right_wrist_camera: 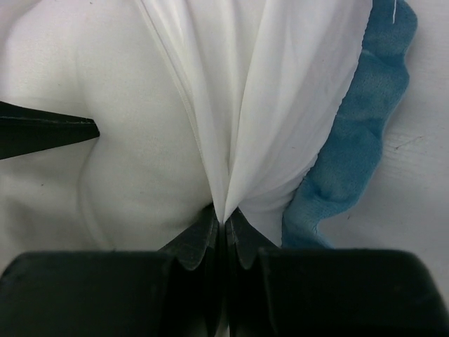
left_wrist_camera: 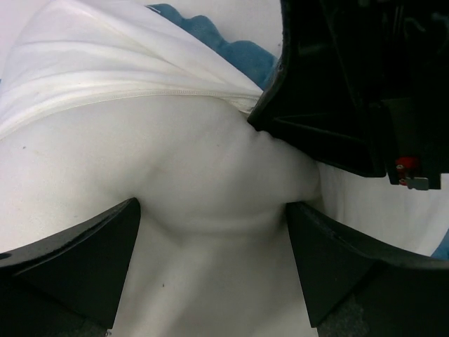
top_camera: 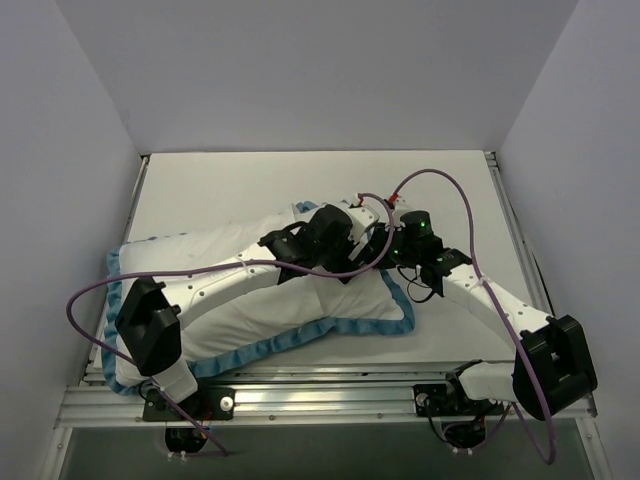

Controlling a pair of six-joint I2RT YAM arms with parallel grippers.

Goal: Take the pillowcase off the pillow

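Observation:
The pillowcase (top_camera: 250,312) lies white reverse up, its blue ruffled trim (top_camera: 300,338) round the edge. The patterned front is hidden. My left gripper (top_camera: 352,262) is at the case's opening near the table's middle. In the left wrist view its fingers (left_wrist_camera: 105,260) press both sides of a bulge of the plain white pillow (left_wrist_camera: 210,161), below the case's hem (left_wrist_camera: 175,93). My right gripper (top_camera: 378,248) is just right of it. It (right_wrist_camera: 224,214) is shut on a pinched fold of the pillowcase (right_wrist_camera: 266,105), beside the trim (right_wrist_camera: 358,140). The pillow (right_wrist_camera: 126,140) shows on the left.
The white table (top_camera: 220,190) sits inside white walls. A metal rail (top_camera: 330,400) runs along the near edge. Purple cables (top_camera: 440,178) loop over both arms. The right gripper's black body (left_wrist_camera: 337,84) fills the upper right of the left wrist view.

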